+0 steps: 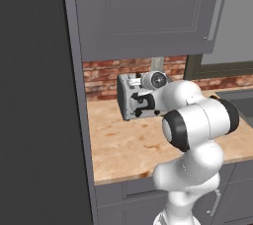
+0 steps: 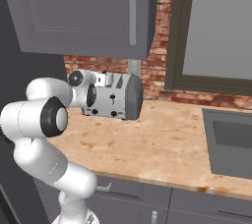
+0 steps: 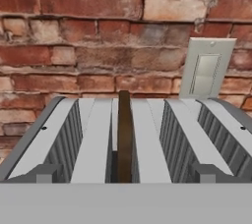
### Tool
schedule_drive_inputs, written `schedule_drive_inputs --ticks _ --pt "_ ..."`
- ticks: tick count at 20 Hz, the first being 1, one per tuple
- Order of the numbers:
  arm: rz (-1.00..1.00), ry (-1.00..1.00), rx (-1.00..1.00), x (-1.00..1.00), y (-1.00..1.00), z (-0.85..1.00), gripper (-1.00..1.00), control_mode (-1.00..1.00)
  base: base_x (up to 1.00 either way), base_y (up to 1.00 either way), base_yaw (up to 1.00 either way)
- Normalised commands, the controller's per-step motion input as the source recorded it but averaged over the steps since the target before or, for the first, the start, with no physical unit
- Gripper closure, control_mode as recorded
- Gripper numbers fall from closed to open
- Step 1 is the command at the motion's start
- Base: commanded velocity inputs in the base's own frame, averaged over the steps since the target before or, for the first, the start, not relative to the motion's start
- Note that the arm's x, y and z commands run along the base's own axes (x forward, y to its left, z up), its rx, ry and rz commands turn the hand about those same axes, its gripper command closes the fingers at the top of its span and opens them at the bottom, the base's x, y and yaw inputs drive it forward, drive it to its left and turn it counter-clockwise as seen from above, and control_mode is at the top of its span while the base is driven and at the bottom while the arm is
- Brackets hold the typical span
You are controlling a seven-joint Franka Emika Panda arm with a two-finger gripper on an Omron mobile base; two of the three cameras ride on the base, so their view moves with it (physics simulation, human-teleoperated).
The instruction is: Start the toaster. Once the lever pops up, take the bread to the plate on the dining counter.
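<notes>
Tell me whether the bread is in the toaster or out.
In. The bread stands on edge in a slot of the toaster, its top edge poking above the slots.

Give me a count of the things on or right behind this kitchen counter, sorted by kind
Toaster: 1
Bread slice, standing in a toaster slot: 1
Wall switch plate on the brick behind it: 1
Total: 3
</notes>
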Motion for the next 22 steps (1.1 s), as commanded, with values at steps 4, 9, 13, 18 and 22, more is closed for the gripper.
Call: schedule_drive_inputs --ticks 4,9,13,18,22 --pt "0.0 0.0 0.0 0.12 0.0 0.0 -1.0 -1.0 0.0 0.0 0.0" --pt "0.0 0.01 0.0 0.1 0.0 0.0 -1.0 -1.0 0.0 0.0 0.0" --pt "0.0 0.02 0.0 0.08 0.0 -0.01 -1.0 -1.0 0.0 0.0 0.0" --pt "0.0 0.03 0.0 0.03 0.0 -0.03 -1.0 -1.0 0.0 0.0 0.0" --pt "0.0 0.03 0.0 0.0 0.0 -0.01 -1.0 -1.0 0.0 0.0 0.0"
